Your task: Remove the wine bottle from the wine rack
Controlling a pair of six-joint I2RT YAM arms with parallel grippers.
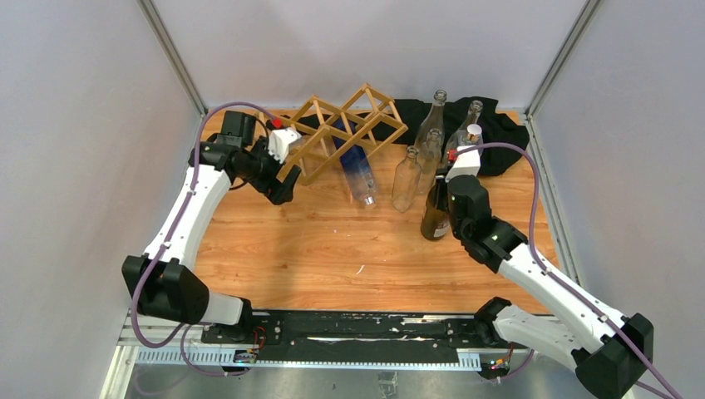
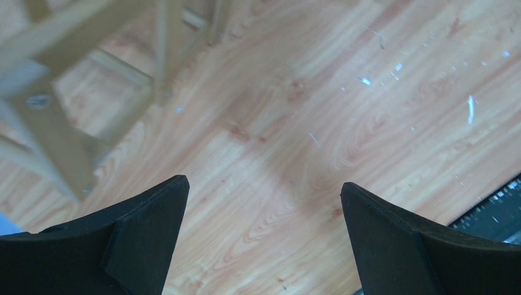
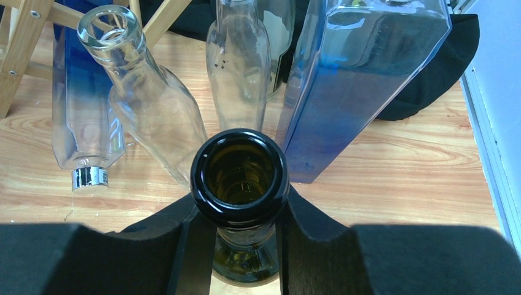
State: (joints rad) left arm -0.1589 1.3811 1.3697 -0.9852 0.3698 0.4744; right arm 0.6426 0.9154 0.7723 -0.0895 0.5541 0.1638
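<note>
The wine rack (image 1: 345, 129) is a light wood lattice at the back of the table; its slats (image 2: 55, 117) also fill the upper left of the left wrist view. My right gripper (image 3: 244, 239) is shut on the neck of a dark green wine bottle (image 3: 239, 169). That bottle (image 1: 434, 214) is upright, right of the rack and apart from it. My left gripper (image 1: 283, 191) hangs open by the rack's left end, with only bare table between its fingers (image 2: 141, 227). A clear-and-blue bottle (image 1: 357, 170) still slants out of the rack, cap down.
Clear glass bottles (image 1: 406, 179) (image 1: 431, 125) stand close behind the held bottle. A tall square blue-tinted bottle (image 3: 362, 80) is right beside it. A black cloth (image 1: 499, 129) lies at the back right. Metal frame posts and walls bound the wooden table (image 1: 332, 258).
</note>
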